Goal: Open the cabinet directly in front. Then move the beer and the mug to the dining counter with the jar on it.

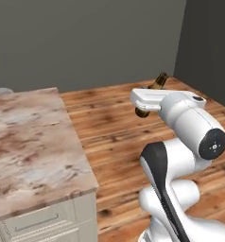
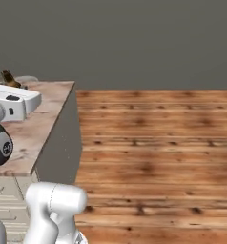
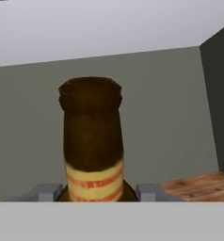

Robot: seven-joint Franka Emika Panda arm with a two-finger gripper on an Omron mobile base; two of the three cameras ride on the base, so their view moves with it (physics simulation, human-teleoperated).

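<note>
My gripper (image 3: 97, 190) is shut on the beer (image 3: 91, 141), a brown glass bottle with a yellowish, red-striped label. Grey fingertips (image 3: 47, 192) press on both sides of its body. In the left base view the beer (image 1: 158, 82) hangs tilted in the white hand (image 1: 150, 98), above the wooden floor and to the right of a beige-brown marbled counter (image 1: 34, 142). The right base view has the bottle's neck (image 2: 9, 77) poking up above the hand. I cannot tell whether this slab is the dining counter. The cabinet, the mug and the jar are out of view.
Low cream drawers (image 1: 38, 222) sit under the near end of the counter. A rounded grey shape (image 1: 1, 90) shows at its far left edge. Wooden floor (image 2: 153, 152) spreads to the right up to grey walls (image 1: 86, 38).
</note>
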